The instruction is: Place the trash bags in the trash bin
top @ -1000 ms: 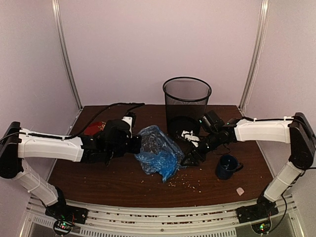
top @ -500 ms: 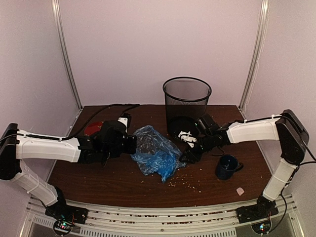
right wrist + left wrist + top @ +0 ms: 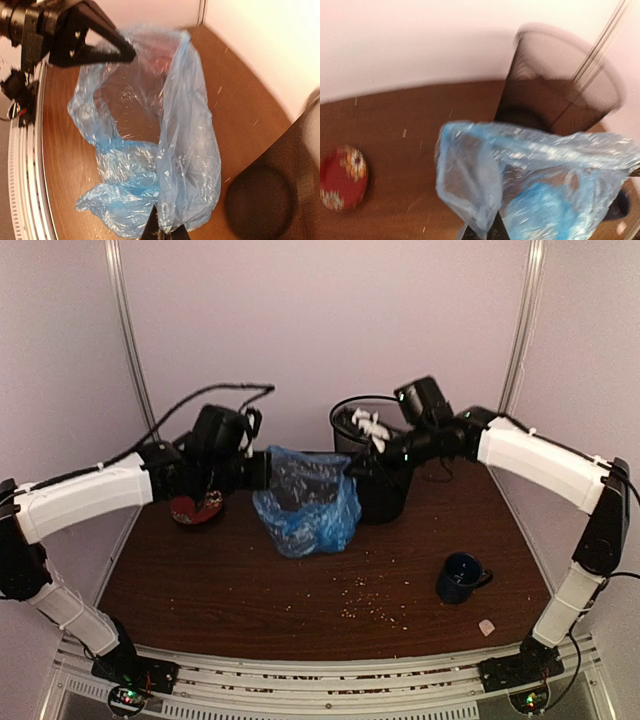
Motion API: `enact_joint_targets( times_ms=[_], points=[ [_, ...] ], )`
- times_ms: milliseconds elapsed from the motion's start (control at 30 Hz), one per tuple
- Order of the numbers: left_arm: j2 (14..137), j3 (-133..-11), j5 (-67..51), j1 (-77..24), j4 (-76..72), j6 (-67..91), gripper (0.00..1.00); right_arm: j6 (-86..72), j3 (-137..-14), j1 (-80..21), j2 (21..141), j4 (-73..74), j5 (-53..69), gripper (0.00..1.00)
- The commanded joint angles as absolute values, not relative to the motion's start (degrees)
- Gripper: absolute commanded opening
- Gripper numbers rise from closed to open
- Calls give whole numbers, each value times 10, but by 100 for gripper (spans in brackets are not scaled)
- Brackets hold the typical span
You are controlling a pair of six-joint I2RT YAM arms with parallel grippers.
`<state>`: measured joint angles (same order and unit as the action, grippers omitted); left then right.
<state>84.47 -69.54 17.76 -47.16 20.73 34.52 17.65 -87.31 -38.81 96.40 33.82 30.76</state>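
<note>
The light-blue trash bag [image 3: 305, 502] hangs stretched between my two grippers, just left of the black mesh trash bin [image 3: 388, 495]. My left gripper [image 3: 262, 470] is shut on the bag's left edge. My right gripper [image 3: 352, 469] is shut on its right edge, in front of the bin. In the left wrist view the bag [image 3: 535, 185] fills the lower right, pinched at my left gripper [image 3: 492, 231], with the bin [image 3: 555, 85] behind it. The right wrist view shows the bag [image 3: 150, 165] held open, my right gripper [image 3: 167, 232] at its near edge and the left gripper [image 3: 127, 52] opposite.
A dark blue mug [image 3: 460, 578] stands at the right of the brown table. A red patterned dish [image 3: 195, 508] sits at the back left under the left arm. Crumbs [image 3: 375, 600] and a small pale scrap [image 3: 487, 626] lie toward the front.
My right gripper has shut on the bag's right edge. Both arms have risen and swung back, lifting the bag off the table and spreading it beside the bin.
</note>
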Motion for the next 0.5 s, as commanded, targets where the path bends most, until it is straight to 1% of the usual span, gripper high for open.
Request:
enact_joint_targets(
  times_ms=[0,33,100,133,167,233,267,333,400,467],
  points=[
    [736,-947,210,-525,200,212,0,184,-1127,-385,876,332,311,0],
    [714,-972,225,-567,145,153,0,189,-1167,-386,859,317,304,0],
    [689,-985,207,-618,54,75,0,236,-1250,-386,858,374,332,0],
    [686,-982,200,-621,51,68,0,242,-1238,-387,847,379,347,0],
    [686,-960,215,-621,70,69,0,245,-1191,-388,829,368,365,0],
    [686,-860,245,-621,127,94,0,248,-1006,-394,772,309,378,0],
    [681,-789,233,-621,150,119,0,254,-898,-399,736,288,363,0],
    [666,-631,175,-625,164,195,0,280,-725,-404,708,281,342,0],
    [631,-504,148,-643,145,276,0,313,-611,-411,698,312,343,0],
    [589,-436,157,-663,129,321,0,325,-556,-416,683,334,356,0]
  ],
)
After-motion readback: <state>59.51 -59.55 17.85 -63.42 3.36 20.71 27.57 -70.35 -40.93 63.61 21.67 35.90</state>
